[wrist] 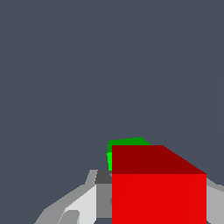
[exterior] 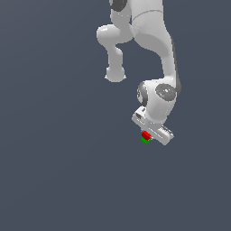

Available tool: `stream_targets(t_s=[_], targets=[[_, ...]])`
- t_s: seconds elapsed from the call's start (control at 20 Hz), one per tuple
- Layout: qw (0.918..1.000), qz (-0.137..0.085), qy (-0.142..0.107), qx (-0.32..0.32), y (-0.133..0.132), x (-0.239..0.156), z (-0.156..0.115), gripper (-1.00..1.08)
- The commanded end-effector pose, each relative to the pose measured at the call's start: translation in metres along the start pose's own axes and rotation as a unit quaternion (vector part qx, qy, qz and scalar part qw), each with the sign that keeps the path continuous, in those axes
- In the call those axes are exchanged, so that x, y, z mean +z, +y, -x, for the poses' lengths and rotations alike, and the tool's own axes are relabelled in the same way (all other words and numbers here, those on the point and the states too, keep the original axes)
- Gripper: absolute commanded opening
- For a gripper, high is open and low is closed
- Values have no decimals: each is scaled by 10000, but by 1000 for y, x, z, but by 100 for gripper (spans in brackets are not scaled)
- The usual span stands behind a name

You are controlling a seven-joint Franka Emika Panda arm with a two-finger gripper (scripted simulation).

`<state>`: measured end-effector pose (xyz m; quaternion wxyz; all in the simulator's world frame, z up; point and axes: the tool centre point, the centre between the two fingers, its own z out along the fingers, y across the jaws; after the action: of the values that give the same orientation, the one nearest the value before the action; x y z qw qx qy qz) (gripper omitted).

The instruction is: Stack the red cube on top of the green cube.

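The red cube (exterior: 145,135) sits between the fingers of my gripper (exterior: 148,133), which is shut on it. The green cube (exterior: 145,140) lies directly under the red cube on the dark grey floor; only a sliver of it shows below the red one. I cannot tell whether the two cubes touch. In the wrist view the red cube (wrist: 158,192) fills the space between the fingers (wrist: 103,197), and the green cube (wrist: 126,143) peeks out from behind its far edge, mostly hidden.
The white arm (exterior: 155,54) reaches down from the top of the exterior view. The plain dark grey floor (exterior: 54,171) surrounds the cubes. No other objects show.
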<state>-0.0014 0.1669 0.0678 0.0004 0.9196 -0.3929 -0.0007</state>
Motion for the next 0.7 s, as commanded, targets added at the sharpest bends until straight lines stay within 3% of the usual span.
stream_targets(t_s=[0.0,0.4,0.45,0.65], targets=[[10000,-7,5,6,-1,6,7,-100],[10000,-7,5,6,-2,6,6,-100],[10000,-7,5,6,-2,6,6,100],[10000,-7,5,6,-2,6,6,100]])
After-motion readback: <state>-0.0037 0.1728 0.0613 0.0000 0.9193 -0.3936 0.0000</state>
